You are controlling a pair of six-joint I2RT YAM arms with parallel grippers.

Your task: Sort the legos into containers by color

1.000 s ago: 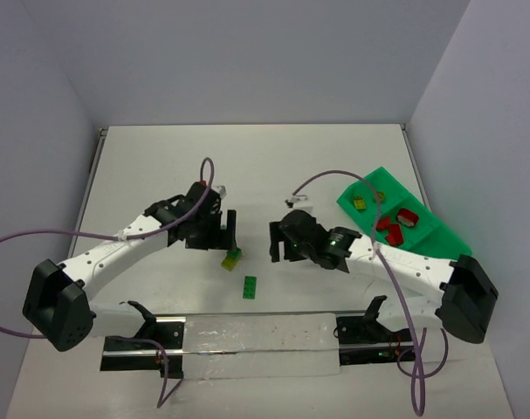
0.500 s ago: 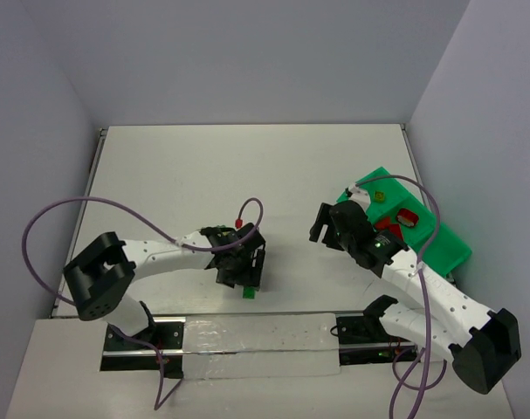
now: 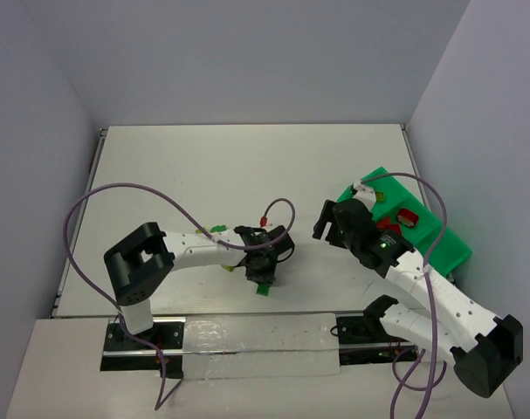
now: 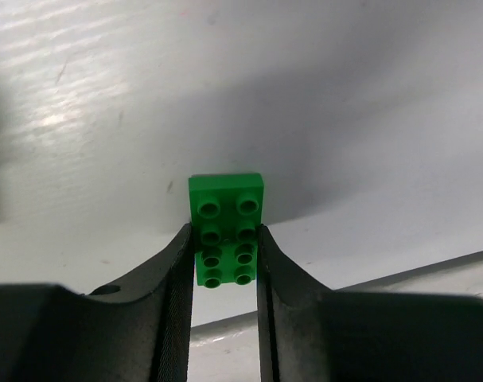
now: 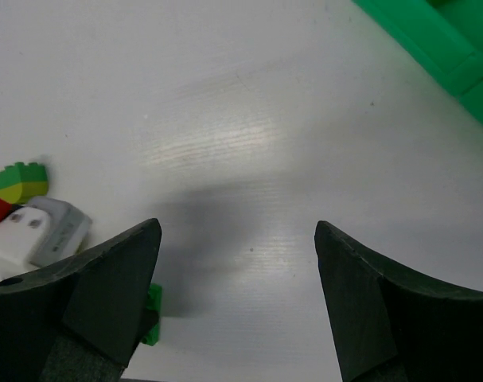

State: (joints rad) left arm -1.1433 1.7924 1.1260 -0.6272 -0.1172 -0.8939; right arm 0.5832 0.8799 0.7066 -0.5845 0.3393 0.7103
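green brick [image 4: 225, 195] clamped in left gripper [image 4: 223, 239], on table [image 4: 344, 95]; right gripper [image 5: 238, 227] wide apart, holding nothing.

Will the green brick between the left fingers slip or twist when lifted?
Probably stays rigid: a hard flat green brick. The fingers grip only its near half on smooth sides, so it might pivot. Small and thin, likely light.
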